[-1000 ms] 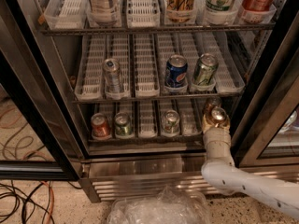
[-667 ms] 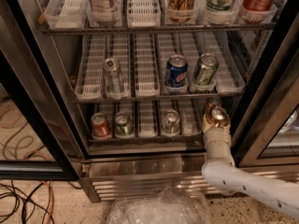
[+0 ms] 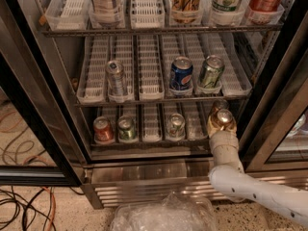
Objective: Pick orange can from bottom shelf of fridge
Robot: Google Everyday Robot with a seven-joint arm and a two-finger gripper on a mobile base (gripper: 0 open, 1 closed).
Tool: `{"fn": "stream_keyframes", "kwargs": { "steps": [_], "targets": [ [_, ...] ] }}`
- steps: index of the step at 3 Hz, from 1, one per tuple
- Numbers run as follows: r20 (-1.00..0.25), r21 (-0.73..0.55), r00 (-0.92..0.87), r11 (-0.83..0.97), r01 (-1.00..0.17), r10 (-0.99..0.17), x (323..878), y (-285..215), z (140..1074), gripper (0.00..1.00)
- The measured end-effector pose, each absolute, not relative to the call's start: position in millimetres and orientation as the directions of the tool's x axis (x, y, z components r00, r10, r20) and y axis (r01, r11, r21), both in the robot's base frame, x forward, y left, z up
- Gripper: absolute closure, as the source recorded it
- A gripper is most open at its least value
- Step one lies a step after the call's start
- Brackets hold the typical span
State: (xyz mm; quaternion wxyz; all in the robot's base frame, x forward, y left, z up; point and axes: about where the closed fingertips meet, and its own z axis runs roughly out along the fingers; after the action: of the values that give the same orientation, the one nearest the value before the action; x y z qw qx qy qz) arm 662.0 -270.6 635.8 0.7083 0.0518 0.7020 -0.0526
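The fridge (image 3: 53,95) stands open. Its bottom shelf (image 3: 151,139) is a dark wire rack with white ribbed lanes. The orange can (image 3: 224,118), copper-coloured with a silver lid, stands upright at the right end of this shelf, near the front edge. My gripper (image 3: 222,127) reaches up from the white arm (image 3: 240,177) at the lower right. Its fingers sit on both sides of the orange can and close on it. The lower part of the can is hidden by the gripper.
A red can (image 3: 103,129), a green can (image 3: 127,128) and a silver can (image 3: 175,125) stand on the same shelf to the left. The rack above holds a blue Pepsi can (image 3: 181,74), a green can (image 3: 211,72) and a silver can (image 3: 116,77). The black door frame (image 3: 274,90) is close on the right. Crumpled plastic (image 3: 163,215) and cables (image 3: 24,206) lie on the floor.
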Motion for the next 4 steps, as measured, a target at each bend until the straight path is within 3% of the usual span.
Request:
{"fn": "stream_keyframes", "kwargs": {
  "steps": [4],
  "targets": [
    [-0.981,0.145,-0.161,0.954,-0.261,0.105,520,-230,667,1.00]
  ]
}}
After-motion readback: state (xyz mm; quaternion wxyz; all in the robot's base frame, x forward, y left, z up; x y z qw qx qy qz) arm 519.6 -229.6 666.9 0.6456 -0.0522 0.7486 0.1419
